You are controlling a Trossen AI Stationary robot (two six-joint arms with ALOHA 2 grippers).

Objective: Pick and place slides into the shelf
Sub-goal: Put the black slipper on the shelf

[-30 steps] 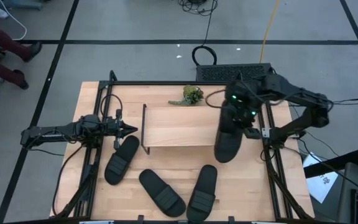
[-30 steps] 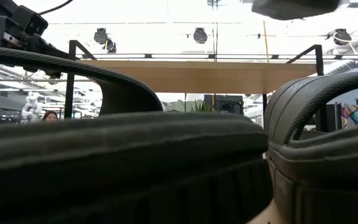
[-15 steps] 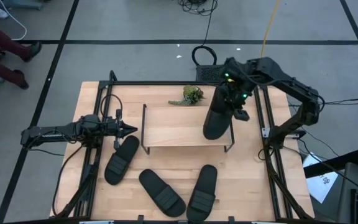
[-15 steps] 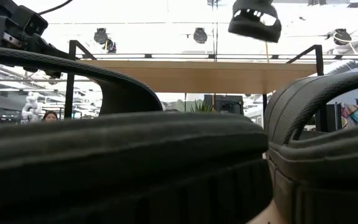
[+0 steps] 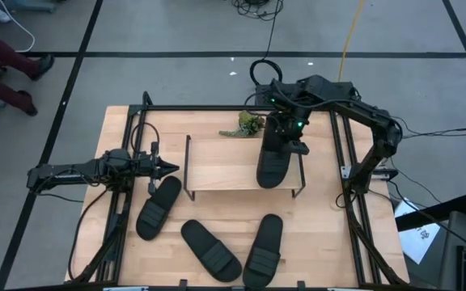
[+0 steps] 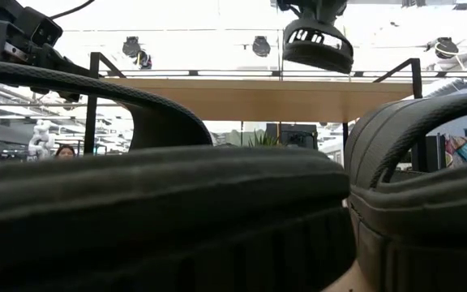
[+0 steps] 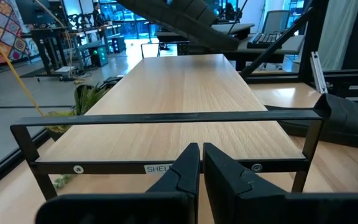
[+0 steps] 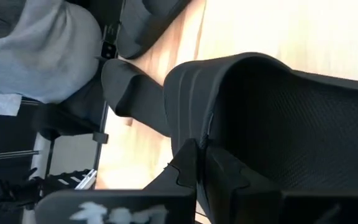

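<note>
I have the right gripper [image 5: 288, 139] clamped on a slide [image 5: 274, 158], holding it over the right end of the shelf [image 5: 225, 166]; in the low view it hangs clear above the top board. My left gripper [image 5: 168, 167] waits closed and empty, just left of the shelf. Three more slides [image 5: 159, 207] lie on the surface [image 5: 322, 234] in front.

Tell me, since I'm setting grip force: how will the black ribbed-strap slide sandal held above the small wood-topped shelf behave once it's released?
The black ribbed-strap slide sandal hangs from the right gripper without drooping, so it is probably fairly stiff and light. Its flat sole should rest steadily on the light wood shelf top, unlikely to roll. The rubbery surface probably grips rather than slides.
</note>
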